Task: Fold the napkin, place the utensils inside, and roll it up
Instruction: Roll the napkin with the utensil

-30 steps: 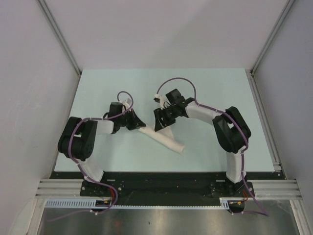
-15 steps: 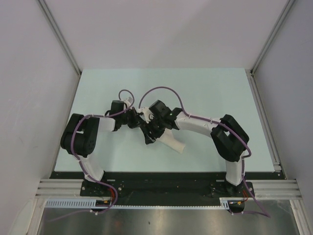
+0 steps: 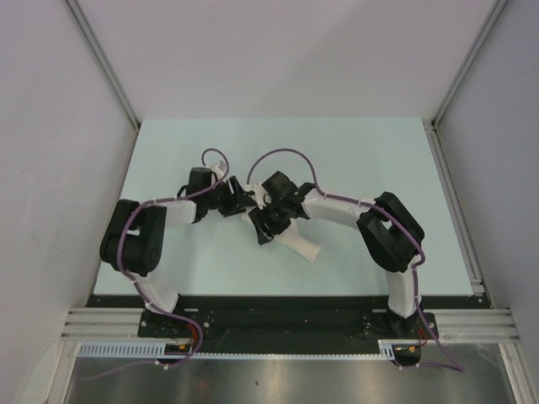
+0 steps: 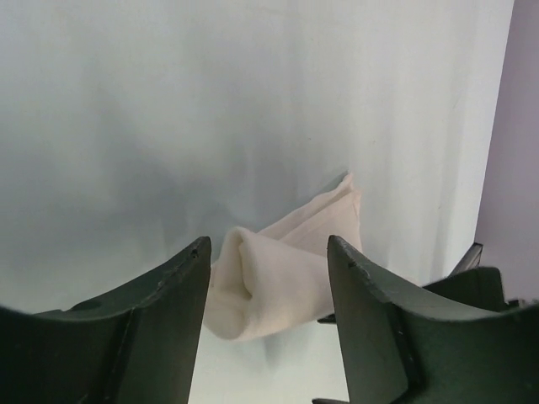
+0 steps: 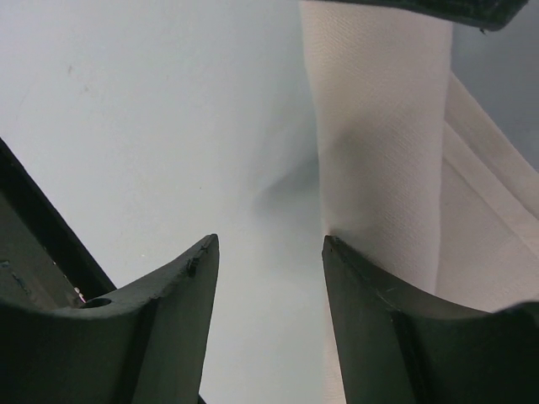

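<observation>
The napkin [image 3: 298,245] lies rolled into a white tube, running diagonally across the pale table. Its rolled end [image 4: 274,273] shows in the left wrist view between the fingers of my left gripper [image 4: 268,252]. Those fingers stand apart, and there is a gap on the right side. My left gripper [image 3: 242,204] hovers at the roll's upper-left end. My right gripper [image 3: 263,232] is open just beside it, with only bare table between its fingers [image 5: 268,248]. Its right fingertip [image 5: 337,248] sits against the side of the roll [image 5: 379,143]. The utensils are hidden.
The pale green table [image 3: 362,151] is bounded by grey walls on three sides. A metal rail [image 3: 456,210] runs along its right edge. Both arm bases are bolted at the near edge [image 3: 278,324].
My left gripper was shut on the roll's end and has opened, letting go of it. My right gripper has moved left and nearer, to the roll's left end, still open.
</observation>
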`<state>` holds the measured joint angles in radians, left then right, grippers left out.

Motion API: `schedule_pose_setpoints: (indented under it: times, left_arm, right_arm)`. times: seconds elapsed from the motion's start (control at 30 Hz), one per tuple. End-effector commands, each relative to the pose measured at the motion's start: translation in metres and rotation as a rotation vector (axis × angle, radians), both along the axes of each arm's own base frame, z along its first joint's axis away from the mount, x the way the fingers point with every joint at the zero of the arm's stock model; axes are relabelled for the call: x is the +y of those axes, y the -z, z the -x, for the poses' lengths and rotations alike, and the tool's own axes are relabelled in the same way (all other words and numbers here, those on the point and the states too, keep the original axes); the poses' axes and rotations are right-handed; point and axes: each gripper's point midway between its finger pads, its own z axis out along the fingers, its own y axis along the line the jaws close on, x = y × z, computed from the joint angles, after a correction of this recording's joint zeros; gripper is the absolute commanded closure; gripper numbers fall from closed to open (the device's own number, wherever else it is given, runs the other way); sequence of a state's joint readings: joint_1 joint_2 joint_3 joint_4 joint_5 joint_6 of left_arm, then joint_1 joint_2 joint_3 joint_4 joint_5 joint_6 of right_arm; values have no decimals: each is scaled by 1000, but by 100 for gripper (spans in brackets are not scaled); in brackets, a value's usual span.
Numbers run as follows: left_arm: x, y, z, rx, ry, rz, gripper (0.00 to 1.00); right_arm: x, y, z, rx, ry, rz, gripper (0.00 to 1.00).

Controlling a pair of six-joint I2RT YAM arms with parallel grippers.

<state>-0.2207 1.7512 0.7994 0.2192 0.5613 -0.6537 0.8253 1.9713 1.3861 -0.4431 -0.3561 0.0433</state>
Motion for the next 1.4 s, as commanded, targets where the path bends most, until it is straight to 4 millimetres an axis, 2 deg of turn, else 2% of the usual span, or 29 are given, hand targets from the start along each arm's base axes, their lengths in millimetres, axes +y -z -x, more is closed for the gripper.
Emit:
schedule_pose_setpoints:
  times: [0.0, 0.07, 0.23, 0.37, 0.53, 0.63, 0.67, 0.8, 0.87, 0.97, 1.37]
  left_arm:
    - [7, -37, -15, -144, -1, -58, 37]
    - [9, -41, -12, -159, -1, -67, 37]
    - [9, -36, 0, -169, 13, -49, 37]
    - [1, -32, 8, -158, 38, 9, 41]
    - [-5, -25, 8, -139, 43, 42, 45]
    - [-8, -24, 7, -135, 47, 62, 60]
    - [-9, -24, 7, -130, 45, 66, 69]
    - [-11, -25, 2, -133, 44, 77, 86]
    - [-12, -23, 1, -127, 44, 81, 94]
    - [-14, -23, -3, -118, 40, 90, 100]
    - [-17, -26, -16, -107, 17, 109, 100]
  right_arm:
    - [0, -17, -16, -29, 41, -39, 42]
    - [-1, -18, -18, -28, 49, -44, 42]
    - [-7, -21, -25, -28, 72, -55, 43]
    - [-10, -23, -27, -33, 78, -60, 43]
    - [-8, -35, -25, -52, 60, -81, 42]
    - [-9, -45, -25, -92, 54, -84, 41]
    - [-11, -46, -27, -116, 61, -71, 41]
    - [-13, -56, -30, -231, 67, -27, 40]
    - [-15, -52, -33, -284, 54, 3, 39]
    - [-23, -48, -42, -372, 77, 81, 38]
    - [-29, -8, -45, -484, 27, 276, 42]
